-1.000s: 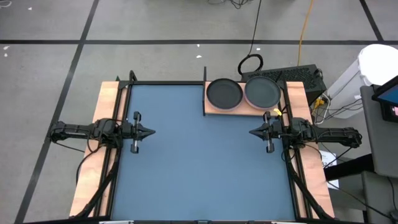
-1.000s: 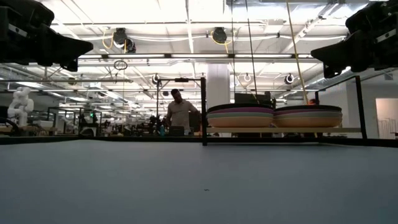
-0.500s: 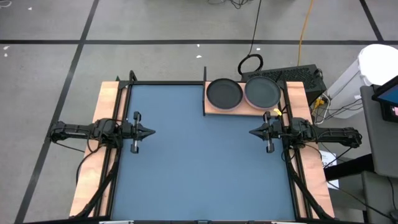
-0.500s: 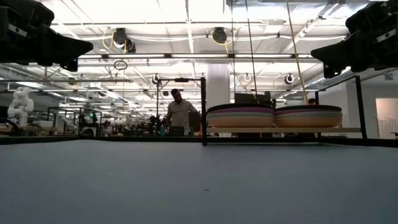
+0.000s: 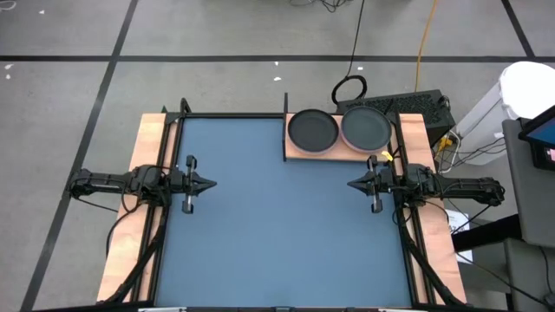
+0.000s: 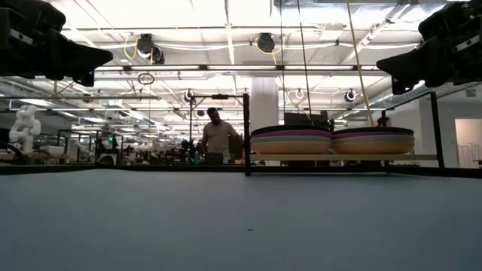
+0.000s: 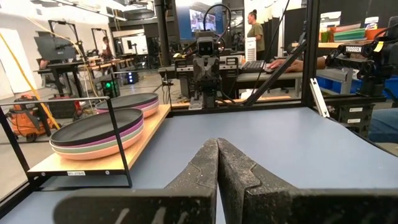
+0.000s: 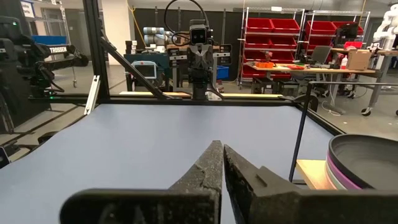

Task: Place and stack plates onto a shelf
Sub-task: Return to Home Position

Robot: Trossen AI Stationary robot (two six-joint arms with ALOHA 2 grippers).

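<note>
Two stacks of plates, each topped by a black plate, stand side by side on the wooden shelf (image 5: 299,152) at the table's far right corner: one stack (image 5: 312,130) on the left, one stack (image 5: 366,128) on the right. In the low view the left stack (image 6: 291,140) shows purple, green and pink layers under its black plate. My left gripper (image 5: 213,183) hovers shut above the mat near the table's left edge, fingertips (image 7: 217,144) together. My right gripper (image 5: 350,184) hovers shut near the right edge, just in front of the shelf.
The blue mat (image 5: 277,225) covers the table between the two grippers. A black metal frame post (image 5: 285,104) stands at the shelf's left end. Cables and a black box (image 5: 416,104) lie beyond the far edge. A person (image 6: 217,138) stands in the room behind.
</note>
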